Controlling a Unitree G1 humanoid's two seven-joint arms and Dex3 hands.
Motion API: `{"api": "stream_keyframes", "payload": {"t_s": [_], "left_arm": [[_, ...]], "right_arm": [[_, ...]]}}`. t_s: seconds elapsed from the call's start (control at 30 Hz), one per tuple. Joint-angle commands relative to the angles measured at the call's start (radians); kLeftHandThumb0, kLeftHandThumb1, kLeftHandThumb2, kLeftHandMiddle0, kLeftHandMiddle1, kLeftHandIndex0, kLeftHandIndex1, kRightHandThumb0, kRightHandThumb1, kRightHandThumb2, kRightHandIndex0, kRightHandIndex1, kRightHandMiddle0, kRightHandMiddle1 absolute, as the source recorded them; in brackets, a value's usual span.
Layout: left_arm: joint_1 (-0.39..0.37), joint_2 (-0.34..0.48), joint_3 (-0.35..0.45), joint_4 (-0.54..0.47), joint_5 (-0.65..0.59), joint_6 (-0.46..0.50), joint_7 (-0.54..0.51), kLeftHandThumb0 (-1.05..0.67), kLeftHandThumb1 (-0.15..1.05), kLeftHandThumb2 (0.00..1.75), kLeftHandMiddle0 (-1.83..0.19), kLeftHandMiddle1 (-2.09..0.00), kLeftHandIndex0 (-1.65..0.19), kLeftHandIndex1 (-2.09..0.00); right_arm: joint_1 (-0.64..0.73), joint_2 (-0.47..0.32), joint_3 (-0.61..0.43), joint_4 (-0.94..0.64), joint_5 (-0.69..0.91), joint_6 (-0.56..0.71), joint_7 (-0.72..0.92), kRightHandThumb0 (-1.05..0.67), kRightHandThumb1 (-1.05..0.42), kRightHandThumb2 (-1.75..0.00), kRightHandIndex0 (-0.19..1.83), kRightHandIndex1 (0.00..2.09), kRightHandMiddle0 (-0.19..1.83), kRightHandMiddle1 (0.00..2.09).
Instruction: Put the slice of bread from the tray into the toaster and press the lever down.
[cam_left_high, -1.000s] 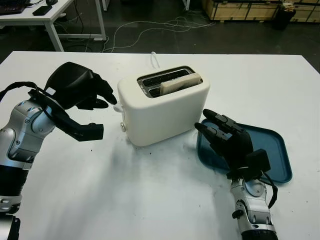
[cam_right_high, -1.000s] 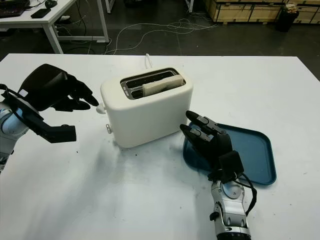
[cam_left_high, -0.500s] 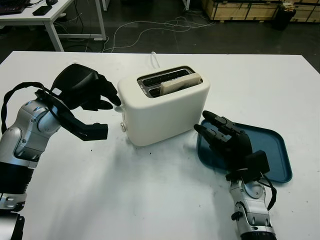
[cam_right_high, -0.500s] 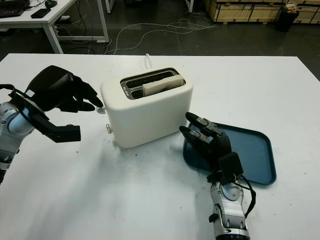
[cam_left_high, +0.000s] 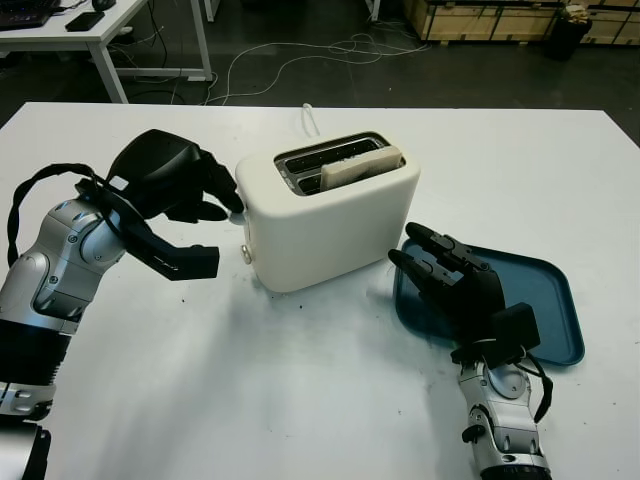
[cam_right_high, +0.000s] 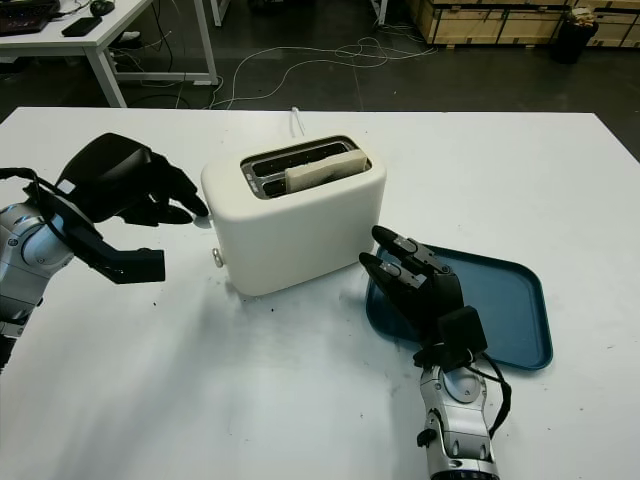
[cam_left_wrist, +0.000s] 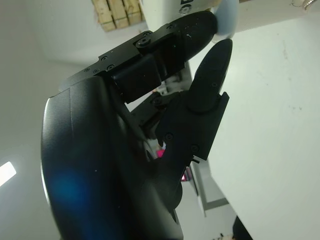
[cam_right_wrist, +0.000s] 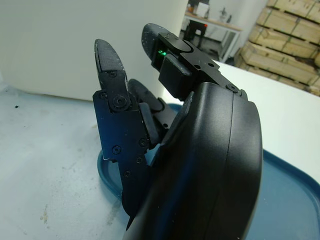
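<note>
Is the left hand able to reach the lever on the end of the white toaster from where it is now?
Probably yes. The left hand is already beside the white toaster, its fingertips at the small white lever knob on the toaster's end, with nothing between them.

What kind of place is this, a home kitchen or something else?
Probably a lab or workshop, not a kitchen: loose cables lie on a dark bare floor, wooden crates are stacked behind, and a desk holds electronics.

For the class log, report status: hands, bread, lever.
Left hand at toaster lever end. Right hand open over tray. Bread in slot, sticking up.
</note>
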Motion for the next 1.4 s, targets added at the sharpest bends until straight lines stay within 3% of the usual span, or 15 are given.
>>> {"api": "stream_keyframes", "payload": {"t_s": [0.0, 0.77, 1.17, 1.23, 1.3, 1.37], "left_arm": [[-0.018, 0.000, -0.007, -0.004, -0.001, 0.008, -0.009, -0.37, 0.79, 0.01, -1.07, -0.84, -1.38, 0.00], [-0.004, -0.007, -0.031, 0.007, -0.013, 0.007, -0.045, -0.36, 0.80, 0.00, -1.07, -1.02, -1.36, 0.00], [0.081, -0.048, -0.095, 0.019, 0.005, 0.050, -0.069, -0.35, 0.79, 0.00, -1.03, -1.11, -1.34, 0.00], [0.103, -0.059, -0.124, 0.037, 0.015, 0.046, -0.065, -0.34, 0.80, 0.00, -1.03, -1.06, -1.32, 0.00], [0.121, -0.067, -0.147, 0.059, 0.019, 0.044, -0.067, -0.35, 0.82, 0.00, -1.07, -0.83, -1.31, 0.00], [0.140, -0.073, -0.161, 0.073, 0.014, 0.042, -0.064, -0.34, 0.82, 0.00, -1.10, -0.73, -1.31, 0.00]], "right_arm": [[0.002, -0.001, -0.003, -0.015, 0.003, 0.001, -0.003, -0.42, -0.89, 0.00, 0.92, 0.00, 0.84, 0.00], [0.004, -0.005, -0.006, -0.035, 0.009, 0.022, -0.002, -0.42, -0.88, 0.00, 0.92, 0.00, 0.84, 0.00], [0.008, -0.013, -0.009, -0.030, 0.014, 0.006, 0.010, -0.43, -0.89, 0.00, 0.92, 0.00, 0.84, 0.00], [0.010, -0.014, -0.010, -0.030, 0.021, 0.007, 0.015, -0.42, -0.89, 0.00, 0.92, 0.00, 0.84, 0.00], [0.013, -0.015, -0.013, -0.038, 0.023, 0.016, 0.015, -0.43, -0.88, 0.00, 0.92, 0.00, 0.84, 0.00], [0.017, -0.017, -0.016, -0.045, 0.025, 0.019, 0.017, -0.43, -0.89, 0.00, 0.91, 0.00, 0.83, 0.00]]}}
